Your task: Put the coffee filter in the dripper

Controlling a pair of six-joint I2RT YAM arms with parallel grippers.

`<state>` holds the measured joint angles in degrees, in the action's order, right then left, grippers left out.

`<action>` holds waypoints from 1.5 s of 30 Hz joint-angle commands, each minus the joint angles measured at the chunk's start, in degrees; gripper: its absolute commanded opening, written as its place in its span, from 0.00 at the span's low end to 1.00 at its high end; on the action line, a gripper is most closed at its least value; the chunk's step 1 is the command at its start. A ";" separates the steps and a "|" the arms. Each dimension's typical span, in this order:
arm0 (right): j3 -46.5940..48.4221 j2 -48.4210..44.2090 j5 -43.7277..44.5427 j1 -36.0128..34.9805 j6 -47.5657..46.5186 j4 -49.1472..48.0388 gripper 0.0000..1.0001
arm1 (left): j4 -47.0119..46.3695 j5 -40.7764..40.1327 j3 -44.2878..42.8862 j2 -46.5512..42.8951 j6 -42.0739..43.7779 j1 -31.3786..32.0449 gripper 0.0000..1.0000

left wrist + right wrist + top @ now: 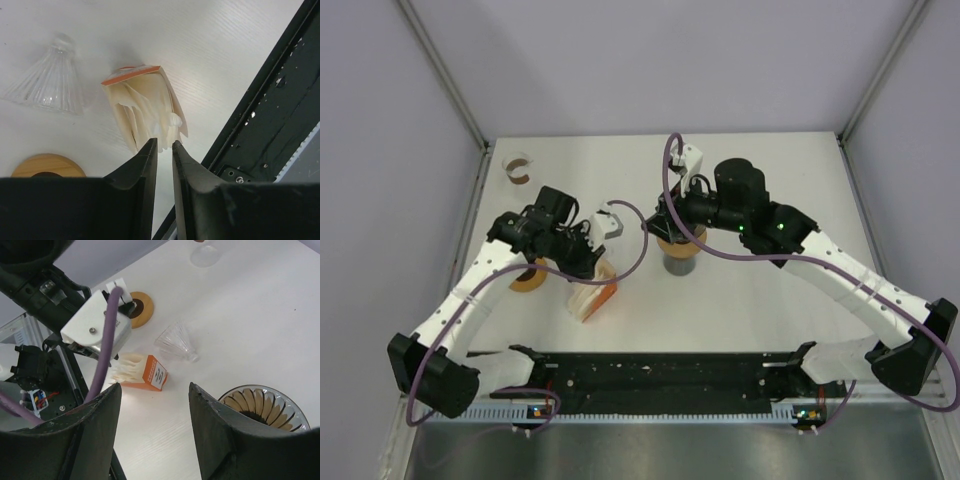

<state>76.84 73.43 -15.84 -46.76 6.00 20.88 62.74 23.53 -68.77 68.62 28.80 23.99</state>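
An orange box [131,74] lies on its side with white paper coffee filters [147,112] fanning out of its open end; it also shows in the top view [595,298] and the right wrist view [156,372]. My left gripper [164,142] is still well above the filters, jaws only a narrow gap apart, with nothing seen between them; from above it [588,265] hovers over the box. The ribbed brown dripper [260,402] stands on a dark cup at mid-table [677,250]. My right gripper [155,386] is partly open and empty just above and beside it [670,228].
A clear ribbed glass cone [50,80] lies on its side beside the box [176,341]. A wooden ring [47,165] lies to the left [527,281]. A black rail [660,375] runs along the near edge. A small brown and white item [518,168] sits at the back left.
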 commanded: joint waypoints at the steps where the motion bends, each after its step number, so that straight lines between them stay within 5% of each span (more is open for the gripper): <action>1: 0.59 -1.80 -0.86 -0.52 -0.20 -2.25 0.57 | -3.05 -0.14 3.81 0.55 5.39 -0.17 0.25; 7: -0.46 -3.03 -0.51 -0.61 -0.55 -2.08 0.57 | -7.63 -1.55 7.16 1.34 6.18 -0.17 0.29; 39: -1.69 -3.64 -1.57 -0.52 -0.90 -2.08 0.60 | -15.37 -8.85 13.23 4.59 2.85 0.01 0.15; 42: -1.78 -3.64 -1.65 -0.52 -0.99 -2.16 0.60 | -14.14 -8.15 12.27 5.03 2.32 0.01 0.00; 45: -1.69 -3.64 -1.65 -0.61 -1.08 -2.07 0.60 | -11.07 -6.48 9.55 4.86 1.97 0.01 0.00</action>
<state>75.24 71.64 -16.71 -46.76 5.54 20.82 49.47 15.16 -55.94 73.56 31.62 23.99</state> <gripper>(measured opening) 0.599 0.012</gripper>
